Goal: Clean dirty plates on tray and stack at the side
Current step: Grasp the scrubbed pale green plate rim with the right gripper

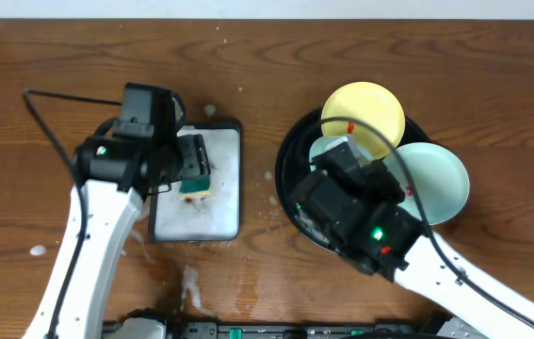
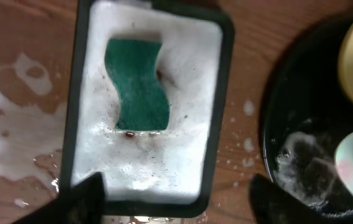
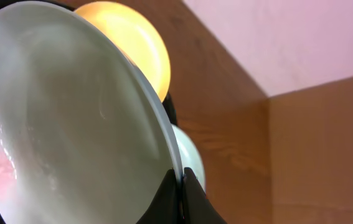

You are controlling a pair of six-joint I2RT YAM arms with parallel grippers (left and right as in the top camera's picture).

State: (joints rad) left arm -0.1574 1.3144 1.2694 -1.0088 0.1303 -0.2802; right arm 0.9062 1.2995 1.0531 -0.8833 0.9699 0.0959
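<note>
Fingertips (image 3: 195,200) of right gripper (image 3: 180,184) are pinched together on the rim of a mint-blue plate (image 3: 58,112). The gripped plate is tilted steeply, face to the wrist camera. A pink-red smear shows low on its left side and a wet sheen runs across the face. Overhead, it sits above the middle of the tray (image 1: 288,179), mostly hidden under the arm.

Behind it, the yellow plate (image 1: 363,113) lies at the tray's far edge with a red mark on its near side. A second mint-blue plate (image 1: 433,184) lies to the right, overhanging the tray rim, its edge meeting the yellow one. Foam patches lie on the tray floor (image 2: 301,162).

Left gripper (image 2: 179,202) has its fingers (image 2: 83,199) spread well apart, holding nothing, poised over the near rim of the sponge dish (image 2: 216,93). The green sponge (image 2: 139,84) lies flat in white suds near the dish centre, clear of both fingers. Brown specks dot the suds. Spilled foam (image 2: 14,124) lies on the wooden table (image 1: 59,66) left of the dish.
</note>
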